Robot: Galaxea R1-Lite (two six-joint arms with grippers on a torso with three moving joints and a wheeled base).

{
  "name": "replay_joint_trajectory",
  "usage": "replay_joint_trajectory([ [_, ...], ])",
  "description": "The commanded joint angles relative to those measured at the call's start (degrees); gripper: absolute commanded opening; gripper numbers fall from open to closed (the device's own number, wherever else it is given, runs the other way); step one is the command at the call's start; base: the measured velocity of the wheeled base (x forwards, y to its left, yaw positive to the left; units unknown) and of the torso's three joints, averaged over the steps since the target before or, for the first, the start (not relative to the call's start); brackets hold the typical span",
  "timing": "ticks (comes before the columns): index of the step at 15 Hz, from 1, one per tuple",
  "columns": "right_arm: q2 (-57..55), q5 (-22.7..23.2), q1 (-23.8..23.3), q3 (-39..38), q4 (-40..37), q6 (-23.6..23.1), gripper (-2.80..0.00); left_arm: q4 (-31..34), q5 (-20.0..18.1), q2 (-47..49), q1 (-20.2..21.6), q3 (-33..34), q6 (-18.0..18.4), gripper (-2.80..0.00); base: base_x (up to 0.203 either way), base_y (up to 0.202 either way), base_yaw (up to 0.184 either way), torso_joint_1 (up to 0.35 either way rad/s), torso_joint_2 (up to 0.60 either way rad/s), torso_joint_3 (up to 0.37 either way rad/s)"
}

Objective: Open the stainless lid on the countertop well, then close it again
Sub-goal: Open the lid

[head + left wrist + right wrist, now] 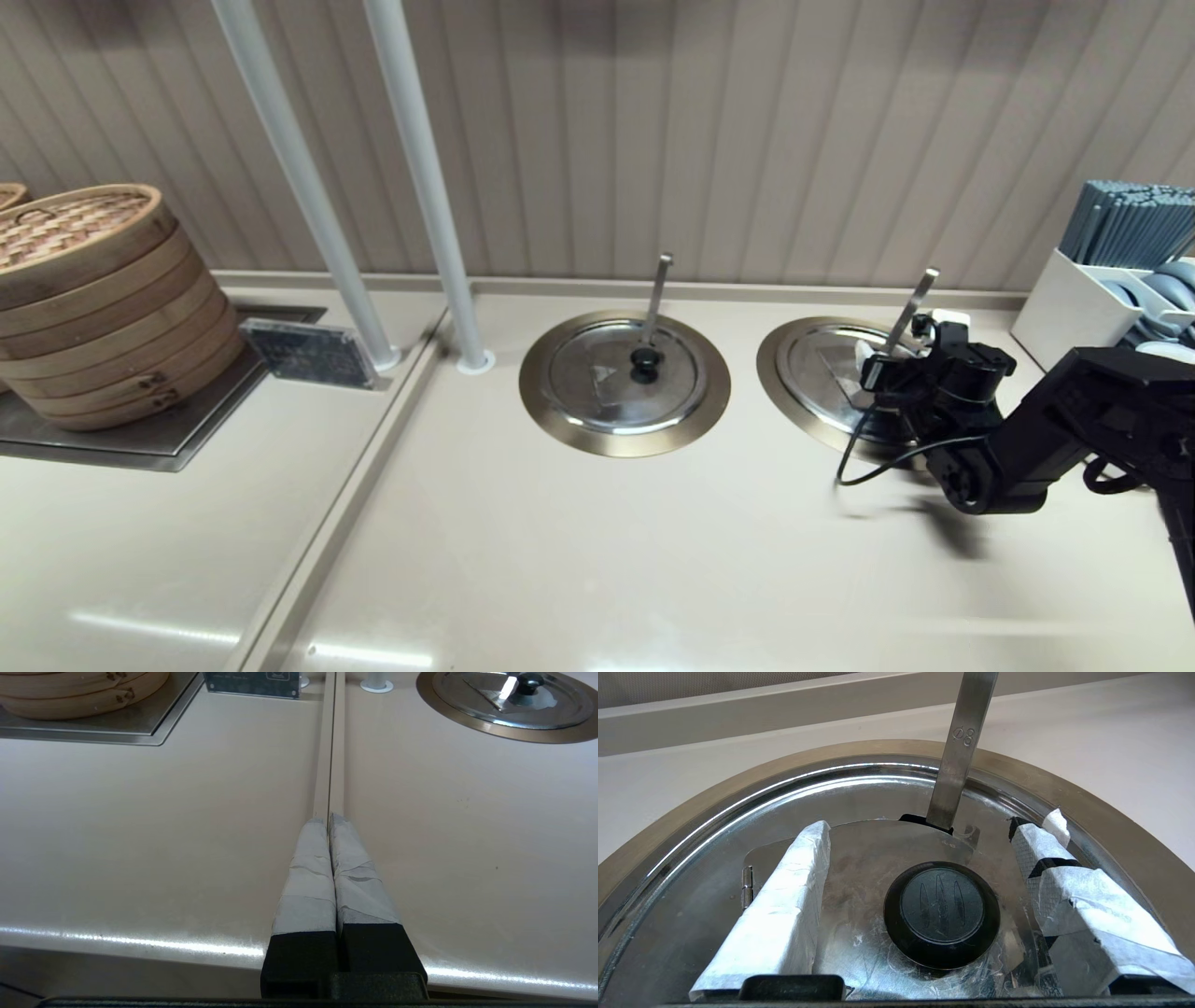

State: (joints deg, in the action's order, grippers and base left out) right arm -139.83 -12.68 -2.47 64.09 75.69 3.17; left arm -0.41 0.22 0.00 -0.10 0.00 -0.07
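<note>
The stainless lid (820,366) lies shut on the countertop well, whose brass-toned rim (775,373) rings it, at the right of the counter. A slanted steel utensil handle (912,299) pokes through it. My right gripper (901,359) hovers over the lid's centre and hides the knob in the head view. In the right wrist view the gripper (925,829) is open, its taped fingers (784,905) on either side of the black knob (941,913) without touching it. The lid (859,858), handle (962,751) and rim (1087,812) show there. My left gripper (329,819) is shut, parked above the counter's front edge.
The twin lid (624,373) with an upright handle sits in the middle well, also in the left wrist view (509,700). Stacked bamboo steamers (93,299) stand far left beside a small sign (308,353). Two white poles (420,177) rise behind. A white cutlery holder (1120,271) stands far right.
</note>
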Motion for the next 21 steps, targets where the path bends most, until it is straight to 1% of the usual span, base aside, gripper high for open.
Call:
replay_joint_trajectory([
  [1, -0.9, -0.1, 0.2, -0.1, 0.5, 0.0, 0.00, 0.0, 0.0, 0.0, 0.0, 0.0, 0.0, -2.80, 0.000, 0.000, 0.000, 0.000, 0.00, 0.000],
  [7, -1.0, 0.0, 1.8, -0.5, 0.5, 0.2, 0.00, 0.0, 0.0, 0.0, 0.0, 0.0, 0.0, -2.80, 0.000, 0.000, 0.000, 0.000, 0.00, 0.000],
  [17, 0.9, -0.1, 2.3, -0.8, 0.7, 0.3, 0.00, 0.0, 0.0, 0.0, 0.0, 0.0, 0.0, -2.80, 0.000, 0.000, 0.000, 0.000, 0.00, 0.000],
  [21, 1.6, -1.6, 3.4, -1.0, 0.9, 0.4, 0.00, 0.0, 0.0, 0.0, 0.0, 0.0, 0.0, -2.80, 0.000, 0.000, 0.000, 0.000, 0.00, 0.000],
])
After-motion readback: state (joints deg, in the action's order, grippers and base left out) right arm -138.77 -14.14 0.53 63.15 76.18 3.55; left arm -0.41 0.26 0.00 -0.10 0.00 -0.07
